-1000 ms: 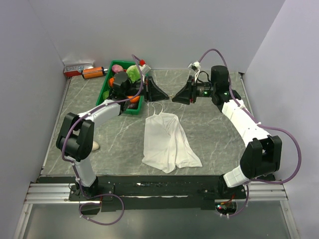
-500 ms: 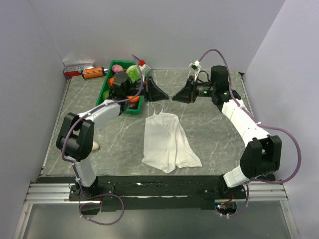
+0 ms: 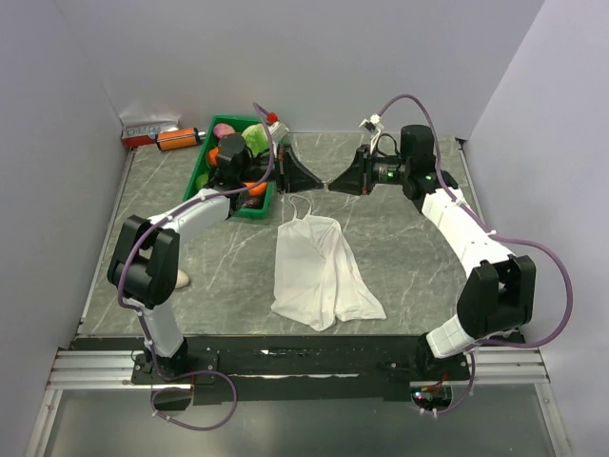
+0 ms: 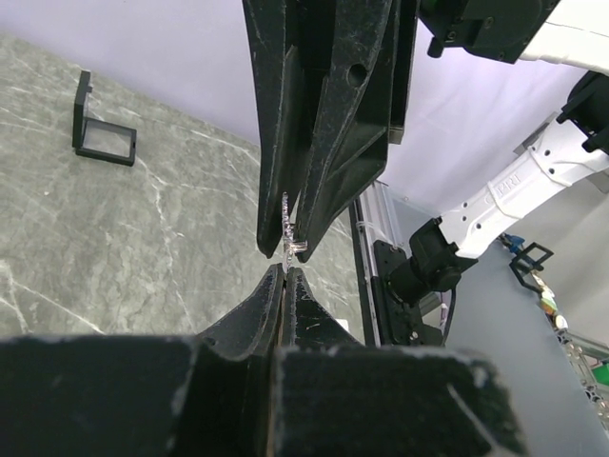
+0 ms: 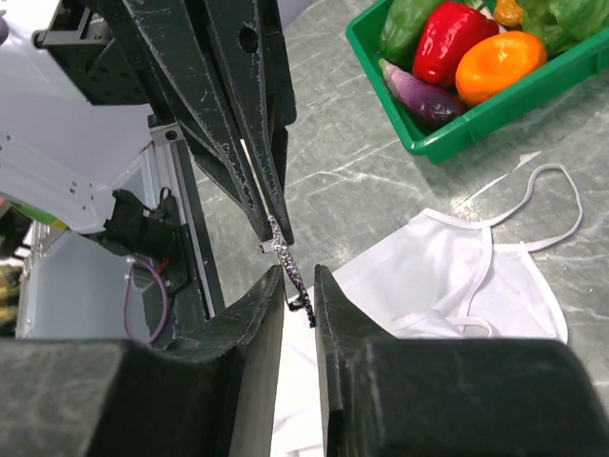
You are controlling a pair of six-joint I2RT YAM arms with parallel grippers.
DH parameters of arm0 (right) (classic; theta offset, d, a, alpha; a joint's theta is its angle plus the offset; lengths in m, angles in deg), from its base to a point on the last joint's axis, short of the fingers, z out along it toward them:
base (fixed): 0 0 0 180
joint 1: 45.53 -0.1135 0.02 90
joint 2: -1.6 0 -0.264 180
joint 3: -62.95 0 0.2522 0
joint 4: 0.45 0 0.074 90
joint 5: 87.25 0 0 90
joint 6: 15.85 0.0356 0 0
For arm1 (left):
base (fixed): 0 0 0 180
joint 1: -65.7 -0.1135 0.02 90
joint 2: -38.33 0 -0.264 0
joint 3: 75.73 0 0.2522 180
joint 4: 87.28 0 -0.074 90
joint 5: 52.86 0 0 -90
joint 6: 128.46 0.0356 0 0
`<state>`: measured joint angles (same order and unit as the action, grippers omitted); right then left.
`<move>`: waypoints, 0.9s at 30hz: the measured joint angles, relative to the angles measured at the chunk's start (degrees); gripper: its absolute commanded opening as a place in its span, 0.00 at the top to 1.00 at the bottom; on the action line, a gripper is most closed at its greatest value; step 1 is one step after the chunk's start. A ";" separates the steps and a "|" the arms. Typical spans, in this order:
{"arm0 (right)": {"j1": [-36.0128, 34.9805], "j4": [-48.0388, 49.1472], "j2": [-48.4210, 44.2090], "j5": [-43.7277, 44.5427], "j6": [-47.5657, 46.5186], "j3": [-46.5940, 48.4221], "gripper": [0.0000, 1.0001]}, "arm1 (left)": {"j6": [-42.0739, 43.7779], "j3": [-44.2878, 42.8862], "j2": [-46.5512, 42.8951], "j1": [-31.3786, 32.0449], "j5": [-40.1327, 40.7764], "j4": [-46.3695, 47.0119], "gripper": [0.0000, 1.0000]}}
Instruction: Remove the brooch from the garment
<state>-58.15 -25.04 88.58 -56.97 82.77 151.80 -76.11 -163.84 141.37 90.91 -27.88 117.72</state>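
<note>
Top, left arm: reaching up the table's (image 3: 409, 248) left side, elbow bent, forearm turned rightward, left tool (image 3: 321, 187) held level above the far end.
Top, right arm: mirrored from the right side, right tool (image 3: 336, 187) tip to tip with the left tool.
Top, garment (image 3: 314, 271): flat on the table, nearer than both tools, untouched.
Left wrist, left tool (image 4: 285, 276): clenched, tips at the brooch's end.
Left wrist, brooch (image 4: 288, 228): aloft, thin, glittering, inside the right tool's (image 4: 287, 253) slit.
Right wrist, right tool (image 5: 298, 274): fingers narrowly apart astride the brooch (image 5: 290, 265); grip impossible to tell.
Right wrist, left tool (image 5: 276, 227): clamped on the brooch's upper end, above the garment (image 5: 447, 257).
</note>
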 measured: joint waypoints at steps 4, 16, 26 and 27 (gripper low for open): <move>-0.02 -0.76 0.00 1.84 1.86 0.42 0.77 | 0.59 -0.02 0.09 0.00 0.66 -0.46 0.99; 0.28 -2.34 -0.04 5.25 6.84 2.16 0.77 | 2.58 -0.70 0.09 0.11 2.75 -1.62 0.99; 1.86 -2.45 -0.17 4.39 10.64 2.16 0.76 | 3.80 -1.25 0.09 0.94 4.33 -2.23 0.99; 2.01 -2.34 -0.17 4.07 11.28 2.16 0.76 | 3.85 -1.33 0.09 0.98 4.37 -2.27 0.99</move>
<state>-56.14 -27.38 88.40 -52.90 94.05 153.96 -72.26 -165.17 141.46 91.89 -23.50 115.45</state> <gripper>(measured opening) 0.237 0.022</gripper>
